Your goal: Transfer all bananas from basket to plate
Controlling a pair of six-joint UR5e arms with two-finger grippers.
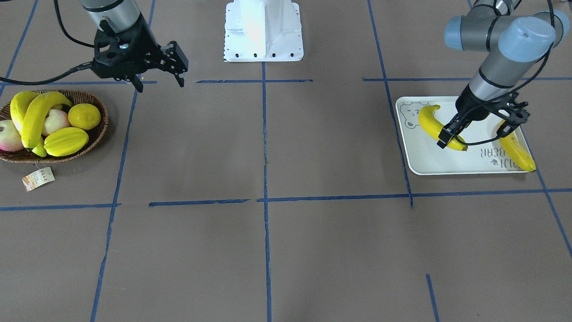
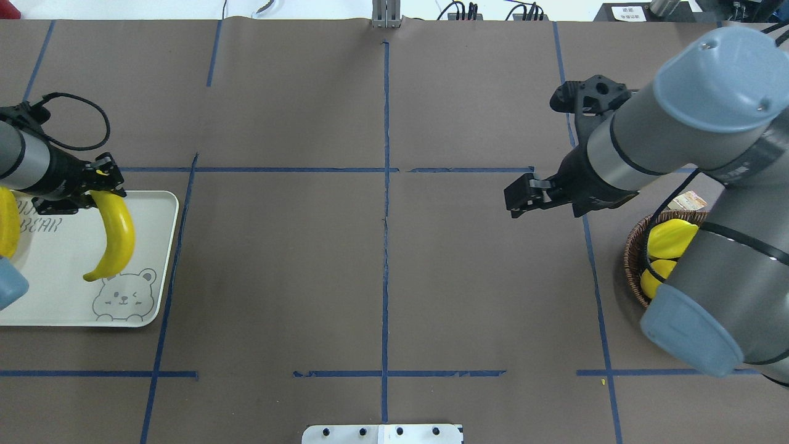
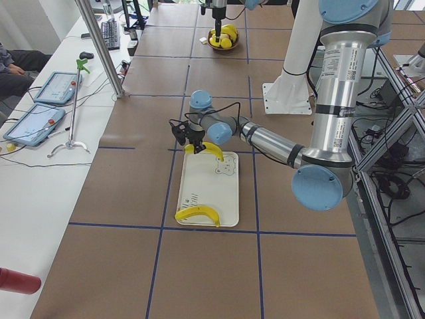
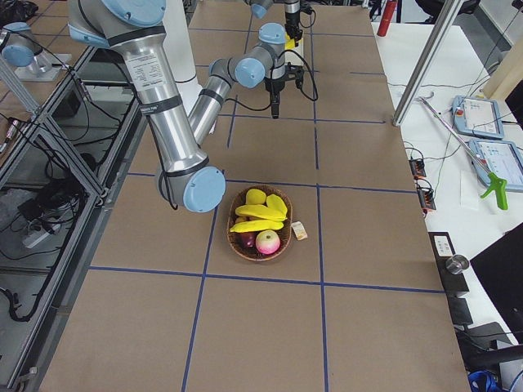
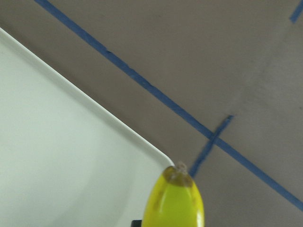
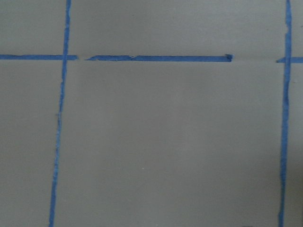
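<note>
Two bananas are at the white plate: one banana held above it near the bear print and another banana lying along the lettered edge, its tip over the rim. My left gripper hangs low over the plate, closed on the first banana. The wicker basket at the other end holds two more bananas, stacked side by side. My right gripper hovers open and empty above the table, beside the basket. In the overhead view my right arm hides most of the basket.
Also in the basket are a star fruit, a lemon and two pinkish round fruits. A paper tag lies by its front. The white robot base stands at the table's middle rear.
</note>
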